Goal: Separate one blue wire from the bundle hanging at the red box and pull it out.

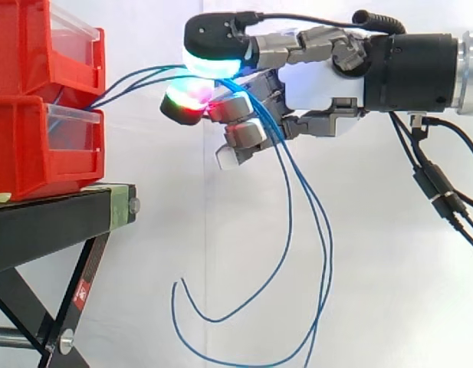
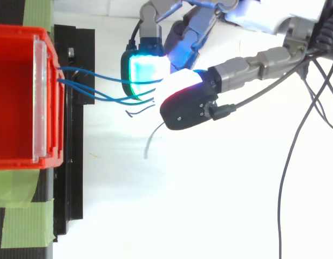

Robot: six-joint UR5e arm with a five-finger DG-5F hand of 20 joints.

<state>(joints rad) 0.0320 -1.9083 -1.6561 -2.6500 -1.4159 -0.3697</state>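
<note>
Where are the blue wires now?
In the side view the blue wires run from the red bins on the left to the hand, which grips them, then hang in loops below it.

Thin blue wires fanning out from the front of the red box, running roughly level, then hanging in long loose loops, ends curling upward

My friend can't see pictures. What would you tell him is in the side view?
A robot hand reaching in from the right has its glowing fingers curled round a few thin blue wires. The wires run from two stacked red boxes on a black stand at the left, pass through the hand, and hang below it in long loops.
</note>
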